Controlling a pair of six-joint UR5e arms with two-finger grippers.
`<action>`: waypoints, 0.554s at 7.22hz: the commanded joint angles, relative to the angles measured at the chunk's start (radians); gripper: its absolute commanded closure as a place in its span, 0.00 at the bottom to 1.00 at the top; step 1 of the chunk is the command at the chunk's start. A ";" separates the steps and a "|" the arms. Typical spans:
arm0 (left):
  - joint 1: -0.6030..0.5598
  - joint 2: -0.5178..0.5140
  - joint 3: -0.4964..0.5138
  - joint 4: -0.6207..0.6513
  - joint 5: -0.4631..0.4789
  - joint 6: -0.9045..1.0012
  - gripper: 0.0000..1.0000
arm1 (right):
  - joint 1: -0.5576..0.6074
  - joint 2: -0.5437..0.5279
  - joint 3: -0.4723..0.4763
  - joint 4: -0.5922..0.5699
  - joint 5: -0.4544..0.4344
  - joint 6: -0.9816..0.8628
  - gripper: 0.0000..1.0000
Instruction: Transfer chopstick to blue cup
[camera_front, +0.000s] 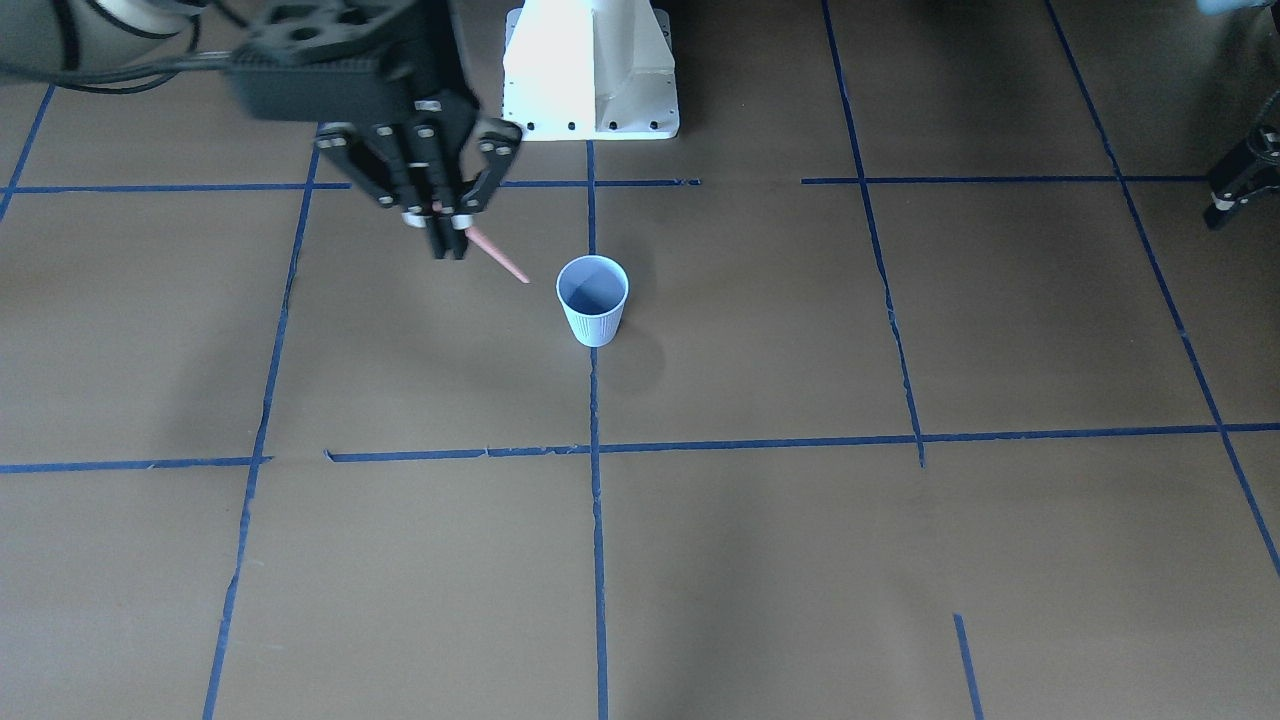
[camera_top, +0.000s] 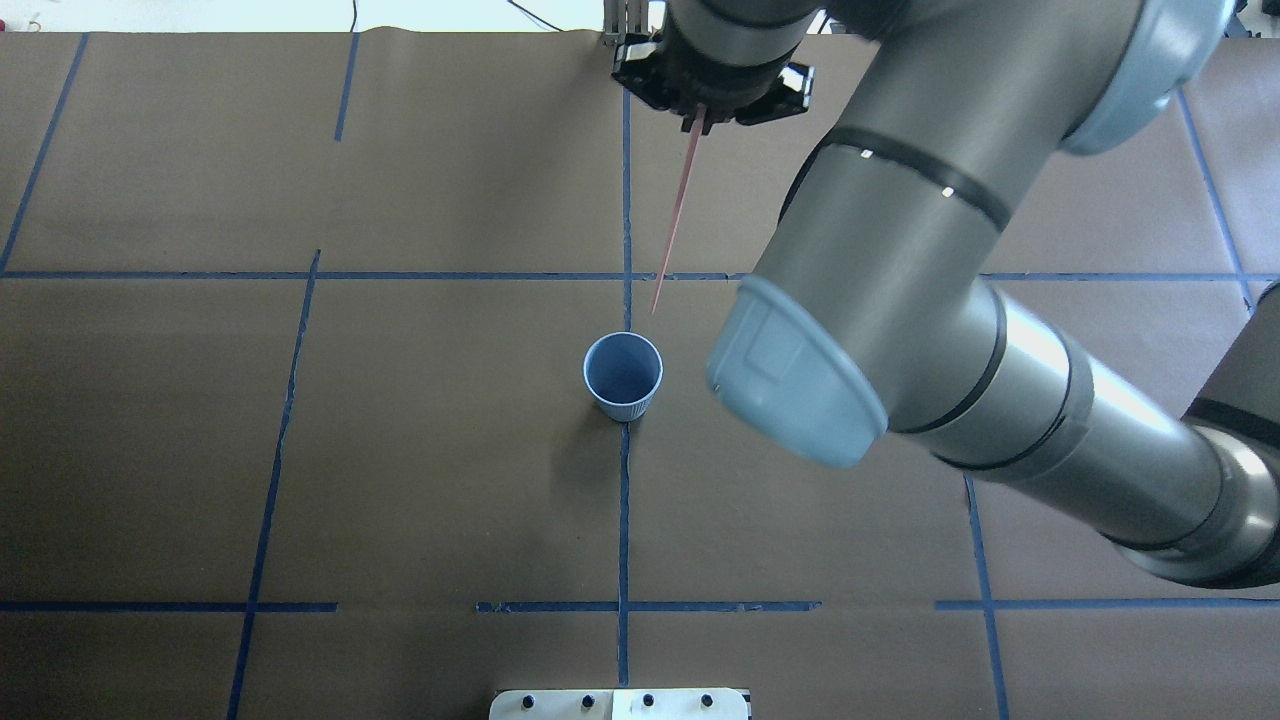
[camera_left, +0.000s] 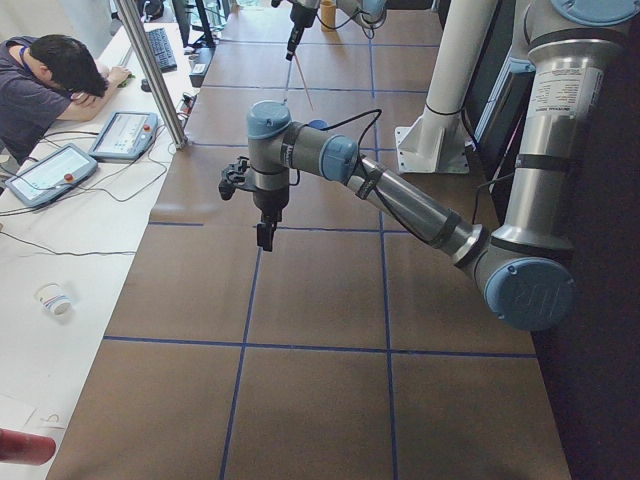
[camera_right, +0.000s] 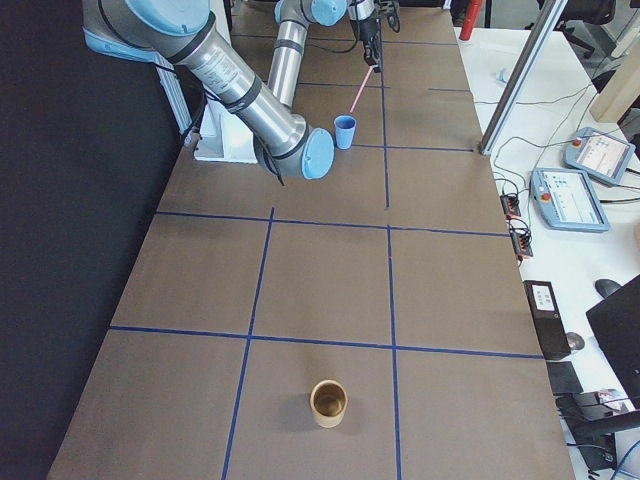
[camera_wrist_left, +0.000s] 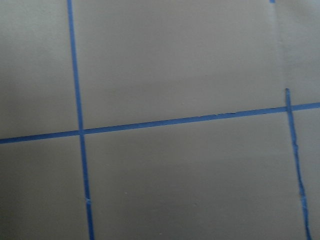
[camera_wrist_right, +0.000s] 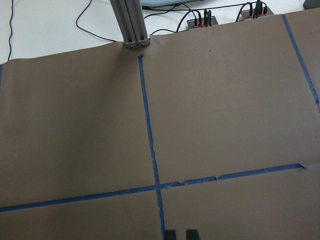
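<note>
The pale blue ribbed cup (camera_front: 593, 300) stands upright and empty near the table's middle; it also shows in the overhead view (camera_top: 622, 375). My right gripper (camera_front: 450, 245) is shut on one pinkish-red chopstick (camera_front: 497, 258) and holds it in the air, tilted. In the overhead view the gripper (camera_top: 700, 115) is beyond the cup and the chopstick (camera_top: 675, 220) points toward it, its tip just short of the rim. My left gripper (camera_left: 265, 238) hangs over the table far off to my left; at the front view's edge (camera_front: 1218, 212) it shows only in part, so I cannot tell whether it is open.
A brown cup (camera_right: 328, 402) stands far off at the table's end on my right. The white robot base (camera_front: 590, 70) is at the table's edge. An aluminium post (camera_left: 150, 70) and an operator's desk with tablets (camera_left: 125, 135) lie along the far side.
</note>
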 joint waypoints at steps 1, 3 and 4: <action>-0.011 0.005 0.002 0.002 0.000 0.003 0.00 | -0.081 -0.014 -0.030 0.000 -0.088 0.028 0.97; -0.013 0.008 0.007 0.002 0.000 0.005 0.00 | -0.103 -0.026 -0.031 -0.005 -0.099 0.030 0.91; -0.014 0.020 0.005 -0.001 0.000 0.003 0.00 | -0.103 -0.022 -0.031 -0.003 -0.101 0.030 0.46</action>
